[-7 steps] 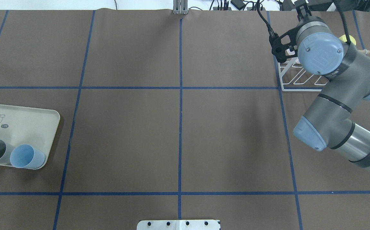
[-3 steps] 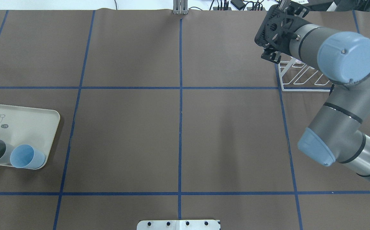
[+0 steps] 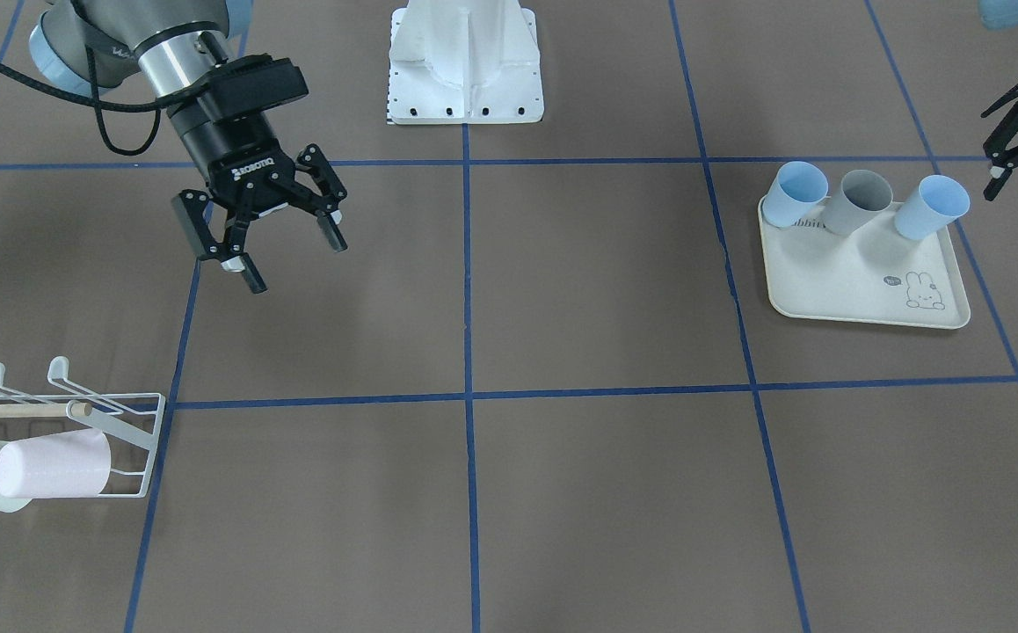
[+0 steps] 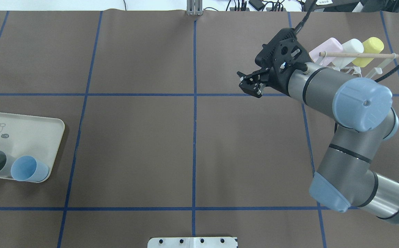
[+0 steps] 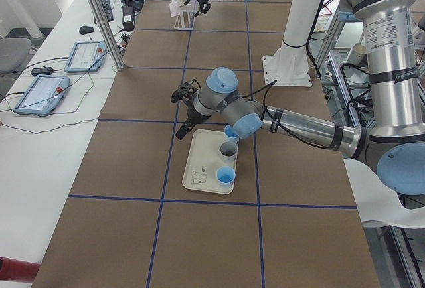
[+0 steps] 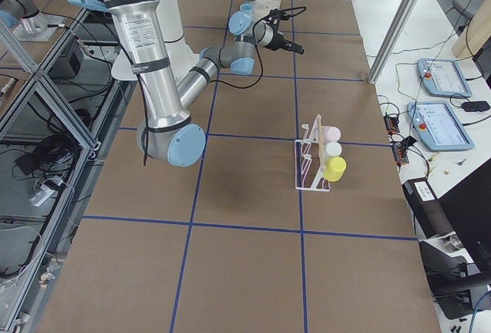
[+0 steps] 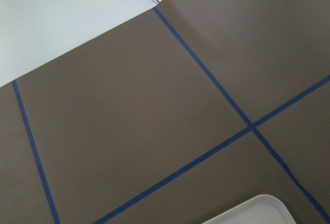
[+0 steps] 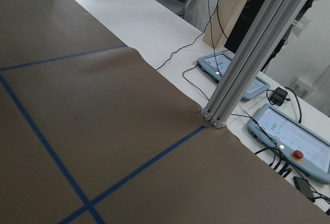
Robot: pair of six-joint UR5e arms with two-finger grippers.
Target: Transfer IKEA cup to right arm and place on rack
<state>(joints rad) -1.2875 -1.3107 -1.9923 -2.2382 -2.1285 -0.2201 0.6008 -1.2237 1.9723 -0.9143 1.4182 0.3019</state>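
Three cups stand upright on the cream tray [image 3: 861,294]: a light-blue one [image 3: 801,192], a grey one [image 3: 861,200] and a light-blue one [image 3: 929,207]. My left gripper [image 3: 1001,171] hangs open and empty just beside the outer blue cup, partly cut off by the view's edge. My right gripper [image 3: 294,259] is open and empty, above the bare mat, well away from the white wire rack [image 3: 135,422]. In the overhead view the right gripper [image 4: 249,84] is to the left of the rack [image 4: 375,72].
The rack holds a pink cup [image 4: 325,48], a white cup [image 4: 349,48] and a yellow cup [image 4: 368,46] under a wooden dowel [image 4: 358,55]. The robot's white base [image 3: 465,61] stands at mid-table. The tray's corner [image 7: 258,211] shows in the left wrist view.
My right arm has swung away from the rack, leftward toward the table's middle, uncovering the cups on the rack. The gripper stays open. The tray and its cups have not moved.
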